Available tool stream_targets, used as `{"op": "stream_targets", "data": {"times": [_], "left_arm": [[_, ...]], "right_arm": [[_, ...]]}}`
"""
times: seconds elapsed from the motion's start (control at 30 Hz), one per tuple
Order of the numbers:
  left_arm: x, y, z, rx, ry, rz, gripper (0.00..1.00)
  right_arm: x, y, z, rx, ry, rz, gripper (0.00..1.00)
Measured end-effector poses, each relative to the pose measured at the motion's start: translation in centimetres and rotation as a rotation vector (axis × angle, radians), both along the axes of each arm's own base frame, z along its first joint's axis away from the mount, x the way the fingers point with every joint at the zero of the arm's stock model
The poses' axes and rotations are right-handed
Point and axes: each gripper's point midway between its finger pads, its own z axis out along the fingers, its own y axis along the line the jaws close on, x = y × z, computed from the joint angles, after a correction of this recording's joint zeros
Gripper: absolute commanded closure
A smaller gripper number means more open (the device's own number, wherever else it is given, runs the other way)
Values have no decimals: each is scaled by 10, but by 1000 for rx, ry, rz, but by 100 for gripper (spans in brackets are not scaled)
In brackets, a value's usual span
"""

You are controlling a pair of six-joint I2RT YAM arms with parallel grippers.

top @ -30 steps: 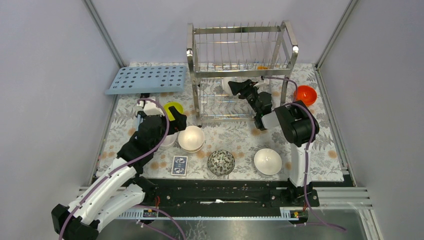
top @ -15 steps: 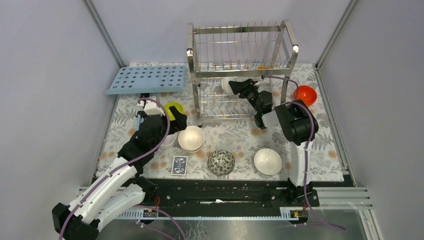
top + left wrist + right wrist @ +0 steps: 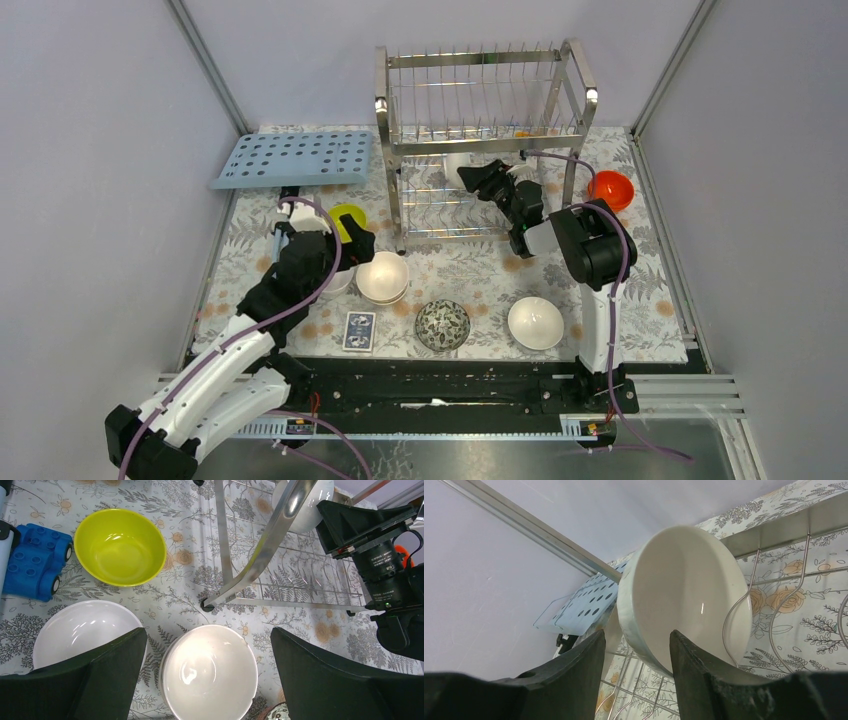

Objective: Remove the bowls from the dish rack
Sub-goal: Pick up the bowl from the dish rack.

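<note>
The steel dish rack [image 3: 480, 95] stands at the back. A white bowl [image 3: 458, 163] stands on edge in its lower tier, and fills the right wrist view [image 3: 684, 590]. My right gripper [image 3: 476, 179] is open inside that tier, its jaws either side of the bowl's rim [image 3: 636, 635], not closed on it. My left gripper [image 3: 360, 246] is open and empty above a stacked pale bowl [image 3: 383, 277], also in the left wrist view [image 3: 210, 672]. Off the rack lie a yellow-green bowl [image 3: 346, 215], an orange-red bowl [image 3: 611, 188], a dark speckled bowl [image 3: 442, 325] and a white bowl [image 3: 535, 322].
A light-blue perforated tray [image 3: 295, 158] lies at the back left. A card [image 3: 358, 331] lies near the front edge. A blue toy car [image 3: 32, 567] and another white bowl [image 3: 82, 630] sit under the left arm. A small orange block [image 3: 523, 133] rests on the rack's upper tier.
My right gripper has narrowed its jaws a little in the rack's lower tier, closing on the upright white bowl. The left arm has barely moved.
</note>
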Motion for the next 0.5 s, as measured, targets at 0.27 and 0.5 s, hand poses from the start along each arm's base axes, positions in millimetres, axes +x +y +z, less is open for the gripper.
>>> {"op": "stream_targets", "data": {"times": [0.27, 0.5], "left_arm": [[0, -1, -1, -2, 0, -5, 1], [0, -1, 0, -3, -1, -5, 1]], "right_arm": [[4, 3, 4, 7, -3, 7, 55], [8, 6, 1, 18, 10, 11, 64]]}}
